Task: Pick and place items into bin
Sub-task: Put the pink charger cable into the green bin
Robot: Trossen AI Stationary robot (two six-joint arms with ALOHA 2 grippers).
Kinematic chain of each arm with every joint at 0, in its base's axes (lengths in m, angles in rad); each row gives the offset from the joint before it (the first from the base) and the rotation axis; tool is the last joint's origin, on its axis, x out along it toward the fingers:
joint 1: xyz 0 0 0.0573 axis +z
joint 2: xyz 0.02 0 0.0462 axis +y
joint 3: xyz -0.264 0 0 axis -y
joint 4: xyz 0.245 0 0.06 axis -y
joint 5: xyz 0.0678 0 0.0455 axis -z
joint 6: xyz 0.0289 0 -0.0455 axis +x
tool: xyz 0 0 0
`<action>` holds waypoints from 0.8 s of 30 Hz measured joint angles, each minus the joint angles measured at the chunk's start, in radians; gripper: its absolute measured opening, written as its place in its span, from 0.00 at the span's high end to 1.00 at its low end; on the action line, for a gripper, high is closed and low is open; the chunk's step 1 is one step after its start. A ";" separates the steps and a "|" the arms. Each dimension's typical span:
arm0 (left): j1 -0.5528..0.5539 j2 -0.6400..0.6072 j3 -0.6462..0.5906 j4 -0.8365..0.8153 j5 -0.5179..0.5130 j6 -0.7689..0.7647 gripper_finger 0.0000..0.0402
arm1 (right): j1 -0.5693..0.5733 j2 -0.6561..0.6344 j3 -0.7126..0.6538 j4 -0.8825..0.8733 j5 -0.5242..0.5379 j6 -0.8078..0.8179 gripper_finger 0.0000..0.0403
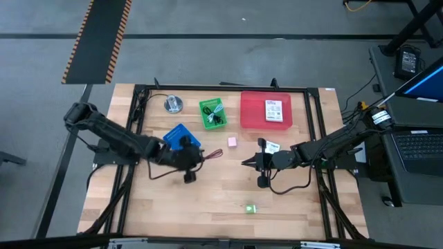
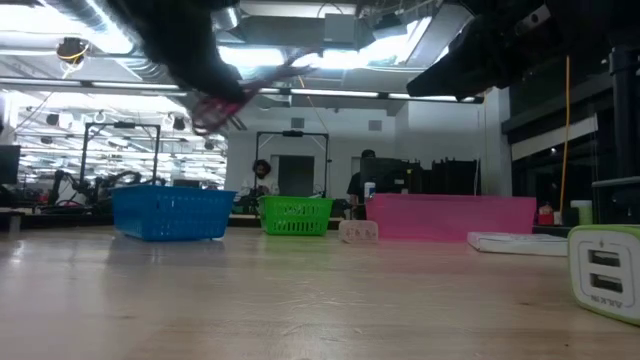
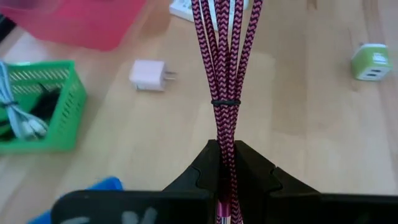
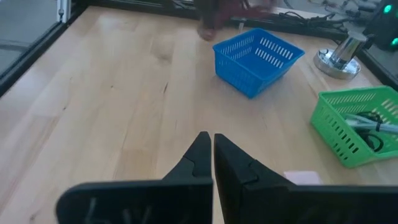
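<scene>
Wooden tabletop (image 1: 208, 200) carries blue basket (image 1: 181, 134), green basket (image 1: 212, 113) and pink bin (image 1: 266, 110). Left gripper (image 3: 226, 163) clamps the braided dark red cord (image 3: 225, 68) raised beside the blue basket; right gripper (image 4: 208, 148) hovers pinched together, empty, mid-table.

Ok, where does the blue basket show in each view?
High view: blue basket left of centre, partly under the left arm.
Low view: at left, on the table.
Left wrist view: only a blue corner, likely it.
Right wrist view: upper middle.
Shared landmark: green basket, its neighbour.
</scene>
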 joint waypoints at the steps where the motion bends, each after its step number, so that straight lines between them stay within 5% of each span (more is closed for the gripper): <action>1: 0.028 0.000 0.000 0.004 0.016 0.021 0.95 | 0.000 0.000 0.000 0.002 0.000 -0.008 1.00; 10: 0.317 0.000 0.000 0.048 0.042 -0.053 0.95 | -0.022 0.000 0.000 0.022 0.001 -0.091 1.00; 24: 0.655 0.011 0.000 0.208 0.260 -0.175 0.95 | -0.143 0.000 0.000 0.033 0.001 -0.135 1.00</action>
